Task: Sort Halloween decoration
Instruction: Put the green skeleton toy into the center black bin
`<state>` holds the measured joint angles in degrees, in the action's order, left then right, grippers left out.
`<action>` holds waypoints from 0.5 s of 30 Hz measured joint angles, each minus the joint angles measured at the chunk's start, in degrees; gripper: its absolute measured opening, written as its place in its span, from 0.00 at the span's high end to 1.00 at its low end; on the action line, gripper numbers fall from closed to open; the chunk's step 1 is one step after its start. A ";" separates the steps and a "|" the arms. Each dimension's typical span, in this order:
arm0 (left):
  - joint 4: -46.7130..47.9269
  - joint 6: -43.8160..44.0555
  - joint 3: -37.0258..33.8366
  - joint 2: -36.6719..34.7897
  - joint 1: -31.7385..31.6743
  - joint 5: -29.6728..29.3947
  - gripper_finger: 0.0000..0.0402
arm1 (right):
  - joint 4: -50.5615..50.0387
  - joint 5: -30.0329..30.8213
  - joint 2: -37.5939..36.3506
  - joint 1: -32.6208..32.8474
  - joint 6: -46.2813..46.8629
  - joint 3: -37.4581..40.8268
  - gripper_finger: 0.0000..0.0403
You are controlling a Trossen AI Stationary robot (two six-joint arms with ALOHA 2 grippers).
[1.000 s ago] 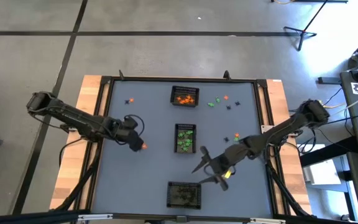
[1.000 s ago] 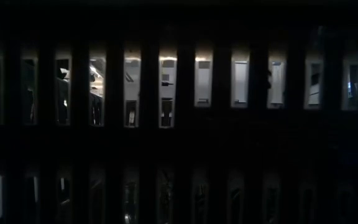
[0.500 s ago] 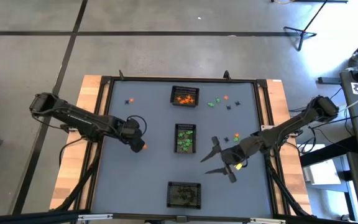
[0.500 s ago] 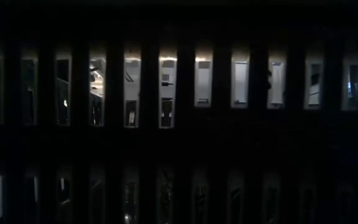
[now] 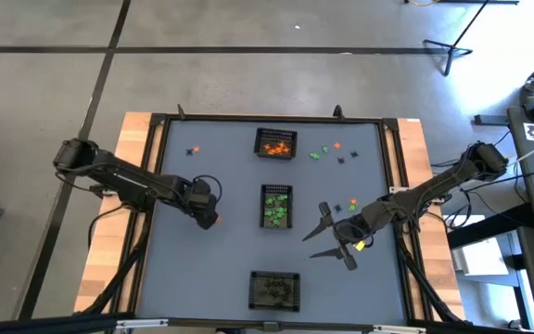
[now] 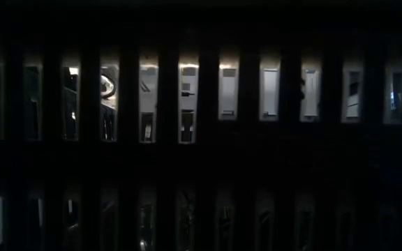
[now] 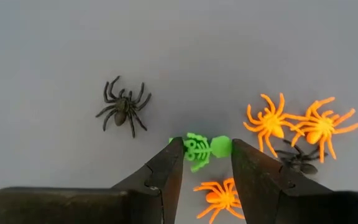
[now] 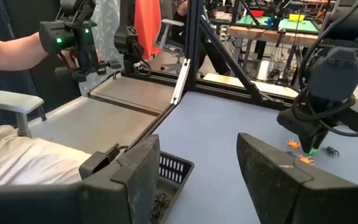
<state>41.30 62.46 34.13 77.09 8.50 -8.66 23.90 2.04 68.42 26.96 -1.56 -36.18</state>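
Grey tabletop (image 5: 230, 250) showing plain, no pattern. Green skeleton (image 7: 201, 149) glowing bright between dark fingers (image 7: 166, 171). Orange spiders (image 7: 269, 122) shining beside it; black spider (image 7: 123, 109) sitting matte. Black mesh baskets (image 5: 275, 144) showing orange, green, dark fillings.

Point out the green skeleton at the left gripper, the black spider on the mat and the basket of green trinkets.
green skeleton (image 7: 199, 150): left wrist view, its ribcage.
black spider (image 7: 122, 109): left wrist view, its body.
basket of green trinkets (image 5: 277, 189): high view, its upper rim.
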 joint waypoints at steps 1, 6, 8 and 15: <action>0.00 -0.02 0.00 0.43 -0.22 -0.05 0.69 | 0.02 0.00 0.00 0.01 0.00 0.00 0.47; 0.18 -0.02 0.00 2.10 -1.43 0.06 0.69 | 0.00 0.02 0.02 0.02 0.22 0.00 0.47; 0.17 -0.06 0.00 2.31 -1.77 0.07 0.70 | -0.01 0.07 0.02 0.01 0.22 0.00 0.47; -0.16 -0.05 -0.04 2.41 -1.89 -0.99 0.84 | -0.01 0.13 0.02 0.02 0.22 0.00 0.47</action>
<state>41.14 62.40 34.09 79.50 6.61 -9.66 23.89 2.17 68.45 26.98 -1.34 -36.18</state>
